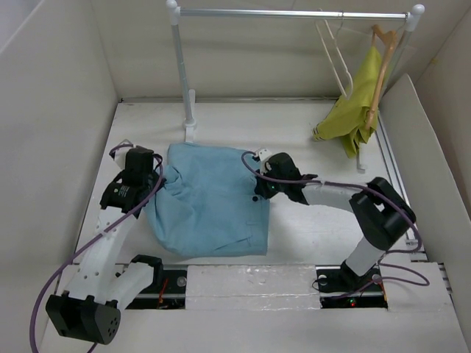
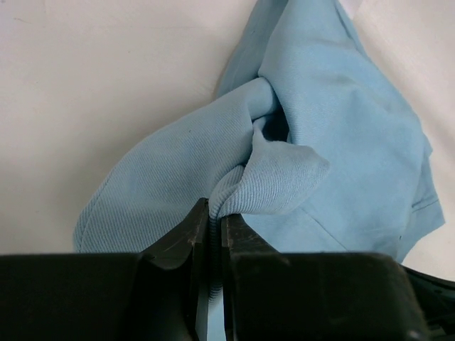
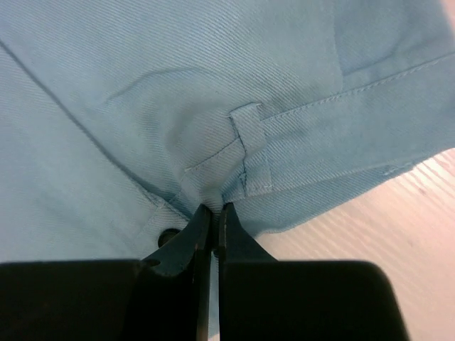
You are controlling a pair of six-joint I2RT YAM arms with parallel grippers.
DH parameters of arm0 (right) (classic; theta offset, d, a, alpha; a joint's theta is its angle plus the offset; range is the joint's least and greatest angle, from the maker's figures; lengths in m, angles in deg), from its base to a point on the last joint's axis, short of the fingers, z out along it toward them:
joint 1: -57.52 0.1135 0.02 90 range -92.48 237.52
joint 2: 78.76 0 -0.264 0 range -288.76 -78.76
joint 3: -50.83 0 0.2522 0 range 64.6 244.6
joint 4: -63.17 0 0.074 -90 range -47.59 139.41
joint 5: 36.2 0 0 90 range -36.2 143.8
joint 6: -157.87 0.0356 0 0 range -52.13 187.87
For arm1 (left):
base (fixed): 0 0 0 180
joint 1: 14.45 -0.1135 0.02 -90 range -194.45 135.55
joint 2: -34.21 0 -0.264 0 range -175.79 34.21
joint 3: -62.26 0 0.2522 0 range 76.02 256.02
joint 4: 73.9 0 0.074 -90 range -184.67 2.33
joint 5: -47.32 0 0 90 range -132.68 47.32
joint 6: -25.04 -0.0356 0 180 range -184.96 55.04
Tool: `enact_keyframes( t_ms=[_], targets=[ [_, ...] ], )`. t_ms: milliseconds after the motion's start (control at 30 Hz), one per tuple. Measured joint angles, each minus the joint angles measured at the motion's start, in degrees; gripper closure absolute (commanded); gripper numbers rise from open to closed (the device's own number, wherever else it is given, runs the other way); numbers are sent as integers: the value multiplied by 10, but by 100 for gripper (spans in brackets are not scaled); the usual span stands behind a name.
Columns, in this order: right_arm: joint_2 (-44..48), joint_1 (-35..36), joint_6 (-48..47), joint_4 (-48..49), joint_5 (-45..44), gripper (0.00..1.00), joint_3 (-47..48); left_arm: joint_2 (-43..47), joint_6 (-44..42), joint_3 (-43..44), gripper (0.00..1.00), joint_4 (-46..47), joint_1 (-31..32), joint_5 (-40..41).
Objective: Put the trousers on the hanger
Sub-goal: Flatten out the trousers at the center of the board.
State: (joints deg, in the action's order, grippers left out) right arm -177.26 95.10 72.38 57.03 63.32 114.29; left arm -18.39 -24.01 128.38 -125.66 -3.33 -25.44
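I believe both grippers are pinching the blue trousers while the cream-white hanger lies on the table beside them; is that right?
Not quite: the hanger is not on the table; it hangs from the rail at the back right, as the top view shows. The rest holds: the left gripper and right gripper are both shut on the trousers.

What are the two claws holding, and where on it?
Both pinch the trousers: left claw a bunched fold at their edge, right claw the waistband by a belt loop.
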Motion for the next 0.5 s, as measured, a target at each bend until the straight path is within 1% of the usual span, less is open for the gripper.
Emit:
enact_keyframes(
  t_ms=[33,100,167,233,267,333,367,400,433,467,500],
  targets=[
    [2,0,0,-2,-1,100,0,0,-1,4,100,0,0,-5],
    [76,-3,-13,-70,-23,100,-1,0,-5,20,100,0,0,-23],
    [171,-14,-30,-144,-47,100,0,0,-7,31,100,0,2,-34],
    [270,-39,-47,-208,-73,100,4,1,-16,67,100,3,21,-81],
    [320,-60,-57,-243,-88,100,8,0,-18,78,100,13,28,-118],
    [412,-126,-78,-309,-108,100,15,0,-19,85,100,50,42,-204],
    [449,-169,-88,-338,-120,100,19,0,-15,83,94,69,47,-247],
    [476,-220,-100,-362,-130,100,20,0,-10,76,81,91,51,-287],
    [500,-271,-111,-383,-133,100,20,0,-6,64,64,116,56,-322],
    [514,-317,-122,-402,-137,100,20,0,-4,50,30,139,67,-353],
    [519,-360,-132,-417,-140,100,20,-2,-4,35,18,159,79,-379]
  ],
)
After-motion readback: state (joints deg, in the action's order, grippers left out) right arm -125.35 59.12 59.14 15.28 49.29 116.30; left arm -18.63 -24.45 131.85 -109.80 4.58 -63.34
